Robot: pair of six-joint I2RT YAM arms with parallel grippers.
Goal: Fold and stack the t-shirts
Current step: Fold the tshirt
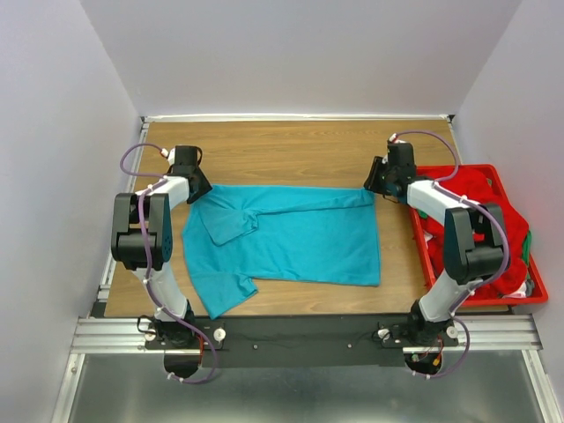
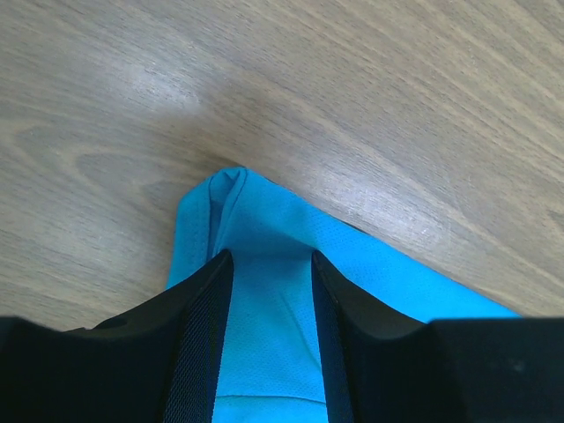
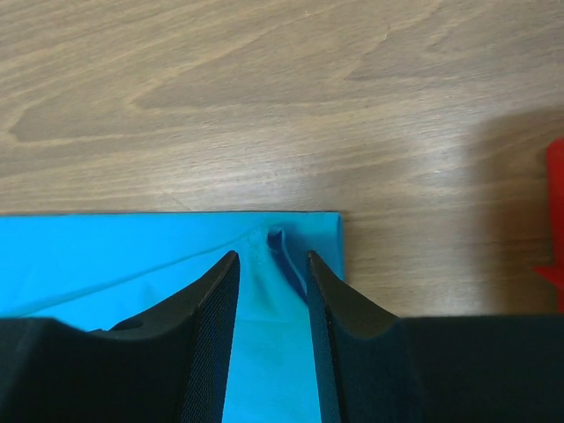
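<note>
SITE REPORT, items by size.

1. Light brown wooden worktop (image 1: 291, 154): carries all items. Both arms reach to its far half.

2. Teal short-sleeved cloth t-shirt (image 1: 300, 242): spread roughly flat at worktop centre, sleeve end toward the left arm, hem toward the right. 1 sleeve (image 1: 231, 222) lies turned in over the body; the other sleeve (image 1: 220, 295) sticks out near-left. Judged early in the fold, and nothing is stacked on the worktop.

3. Rigid red plastic crate (image 1: 520, 301): at the right edge, holding a heap of red cloth shirts (image 1: 467, 189) w/ a bit of green cloth (image 1: 527, 245) showing.

4. Left claw (image 2: 271, 257): over the shirt's far-left corner. Fingers part-open, astride a raised ridge of cloth. A gap shows beside the ridge, so no firm nip is confirmed.

5. Right claw (image 3: 273, 256): over the far-right corner. Fingers part-open, not clenched, w/ a small pucker of cloth beside 1 finger.

Handling, est.: the fabric looks thin, light and limp. It will sag if lifted and may slide on the smooth wood. Rec. hold at the 2 far corners, pinched well inside the edge and lifted evenly, else a corner slips out or the fold goes skew.
</note>
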